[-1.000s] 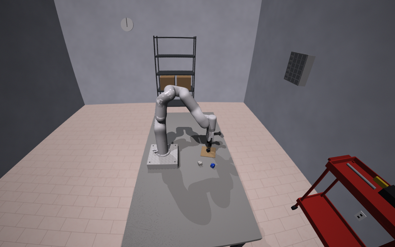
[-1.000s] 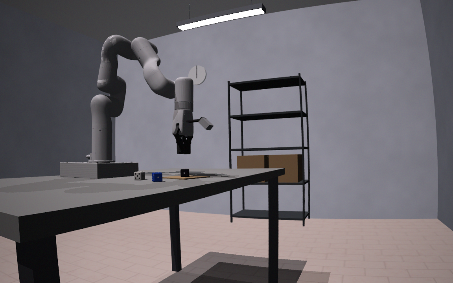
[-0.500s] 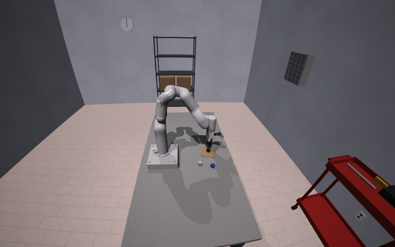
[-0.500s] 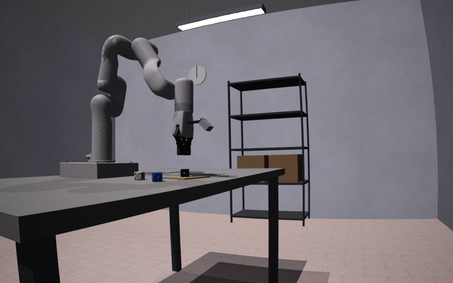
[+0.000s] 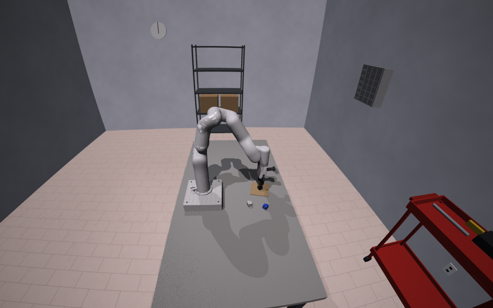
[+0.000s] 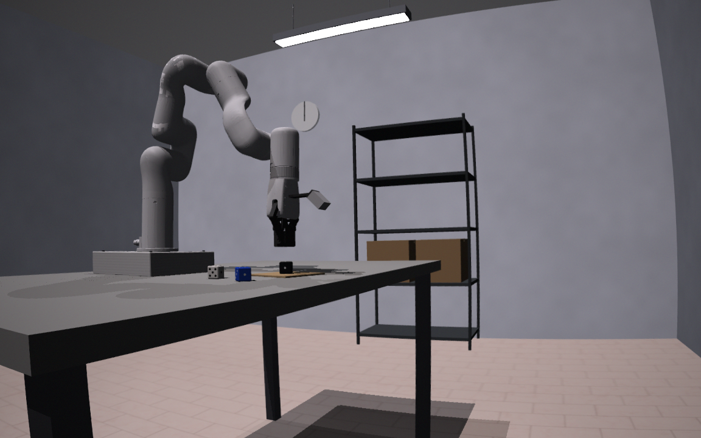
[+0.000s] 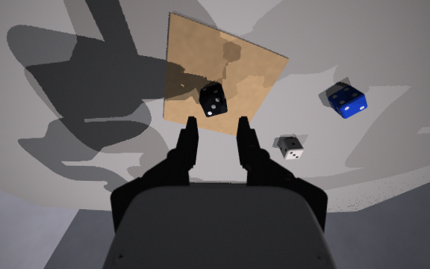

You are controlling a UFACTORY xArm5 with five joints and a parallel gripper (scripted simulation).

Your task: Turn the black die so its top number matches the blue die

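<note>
My gripper (image 5: 261, 184) (image 6: 284, 245) (image 7: 217, 126) is partly open and empty, pointing down above the black die (image 5: 259, 188) (image 6: 286, 267) (image 7: 213, 100). This die sits on the tan mat (image 5: 254, 191) (image 6: 309, 274) (image 7: 192, 33). The top face with three pips shows in the wrist view; its shadowed side is hard to read. The blue die (image 5: 265, 206) (image 6: 242, 274) (image 7: 349, 101) lies off the mat, with two pips on top and several on a side. The white die (image 5: 249, 203) (image 6: 215, 271) (image 7: 291, 148) also lies off the mat, three pips on top.
The dice and mat are on the grey table (image 5: 233, 229) (image 6: 124, 305). The robot's base block (image 5: 203, 201) (image 6: 124, 263) stands at the table's left side in the top view. A red cart (image 5: 397, 264) stands off to the right. Arm shadows fall across the mat.
</note>
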